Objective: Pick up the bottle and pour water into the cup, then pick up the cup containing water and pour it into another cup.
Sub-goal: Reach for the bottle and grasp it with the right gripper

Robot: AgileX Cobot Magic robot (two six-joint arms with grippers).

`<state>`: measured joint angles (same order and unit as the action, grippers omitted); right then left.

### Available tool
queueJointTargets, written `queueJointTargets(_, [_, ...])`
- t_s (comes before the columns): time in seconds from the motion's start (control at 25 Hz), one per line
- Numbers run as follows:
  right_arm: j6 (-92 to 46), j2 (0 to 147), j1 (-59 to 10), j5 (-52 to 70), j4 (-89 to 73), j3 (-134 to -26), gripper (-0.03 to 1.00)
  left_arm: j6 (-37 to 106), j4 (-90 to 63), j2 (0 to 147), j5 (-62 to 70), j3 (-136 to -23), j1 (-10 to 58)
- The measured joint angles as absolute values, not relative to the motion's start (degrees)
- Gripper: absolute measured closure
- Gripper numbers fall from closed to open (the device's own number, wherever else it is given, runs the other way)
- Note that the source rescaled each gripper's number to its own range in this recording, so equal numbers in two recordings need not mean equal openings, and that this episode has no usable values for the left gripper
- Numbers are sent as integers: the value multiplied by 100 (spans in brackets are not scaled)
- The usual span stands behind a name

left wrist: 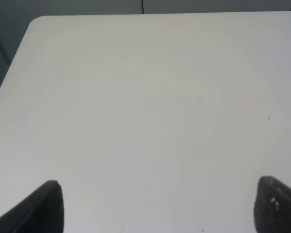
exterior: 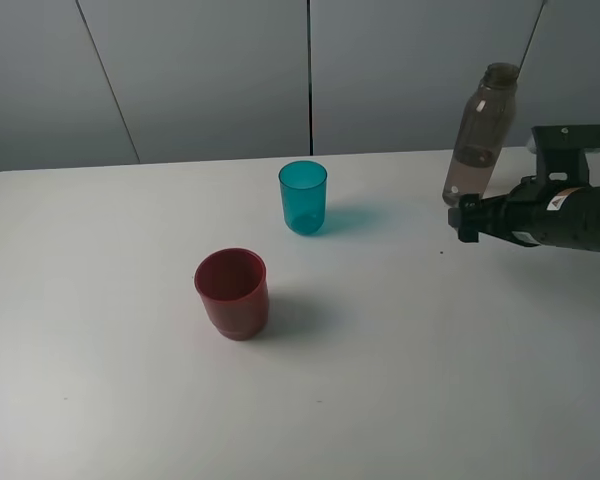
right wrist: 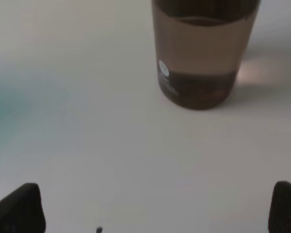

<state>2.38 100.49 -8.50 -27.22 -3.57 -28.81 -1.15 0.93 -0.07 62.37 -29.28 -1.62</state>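
Observation:
The smoky grey-brown bottle [exterior: 480,135] stands upright at the back right of the table, part filled with water. In the right wrist view the bottle [right wrist: 201,58] stands ahead of my right gripper [right wrist: 155,211], whose fingertips are wide apart with nothing between them. From the high camera the right gripper [exterior: 467,218] sits just in front of the bottle's base, apart from it. The teal cup [exterior: 303,197] stands upright at the back centre. The dark red cup [exterior: 232,293] stands in front of it to the left. My left gripper [left wrist: 160,208] is open over bare table.
The white table [exterior: 380,400] runs back to a grey panelled wall. Its rounded far corner shows in the left wrist view [left wrist: 36,22]. A blurred teal patch [right wrist: 5,102] lies at the edge of the right wrist view. The left arm is outside the high view.

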Motion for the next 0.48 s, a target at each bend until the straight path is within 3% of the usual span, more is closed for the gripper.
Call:
queueJointTargets(0.2, [238, 10680, -850, -4183, -357, -2894, -3, -115, 93, -7, 6237, -2928, -162])
queueJointTargets(0.48, [227, 11274, -850, -4487, -416, -3276, -3, -115, 93, -7, 6237, -2928, -162])
